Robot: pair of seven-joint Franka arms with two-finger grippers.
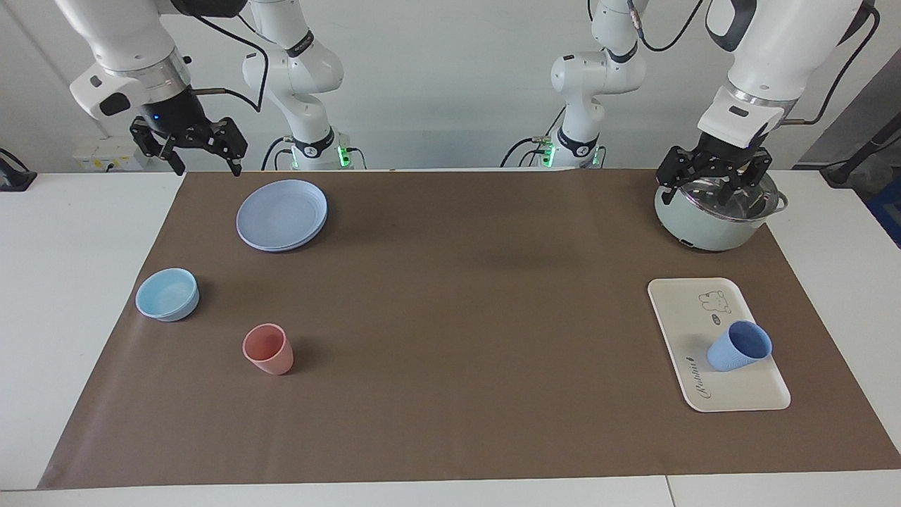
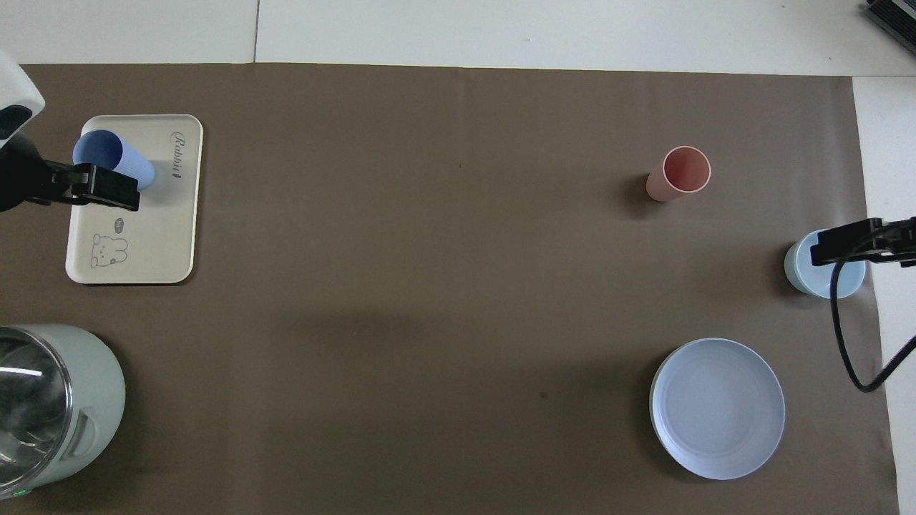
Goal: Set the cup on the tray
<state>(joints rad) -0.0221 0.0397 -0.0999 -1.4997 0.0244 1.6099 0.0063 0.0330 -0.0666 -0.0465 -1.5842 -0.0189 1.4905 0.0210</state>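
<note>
The periwinkle-blue cup (image 1: 739, 346) stands on the cream tray (image 1: 739, 403), on the tray's end farther from the robots, next to the cursive lettering. It also shows in the overhead view (image 2: 118, 159) on the tray (image 2: 147, 236). My left gripper (image 1: 718, 190) is open and empty. It hangs raised over the tray, apart from the cup. In the overhead view the left gripper (image 2: 100, 187) overlaps the cup's edge. My right gripper (image 1: 206, 167) is open and empty, raised at the right arm's end of the table, where that arm waits. It also shows in the overhead view (image 2: 851, 243).
A pale green pot (image 1: 704, 229) stands near the left arm's base. At the right arm's end are stacked blue plates (image 1: 281, 215), a light-blue bowl (image 1: 167, 294) and a salmon-pink cup (image 1: 269, 350). A brown mat (image 1: 457, 317) covers the table.
</note>
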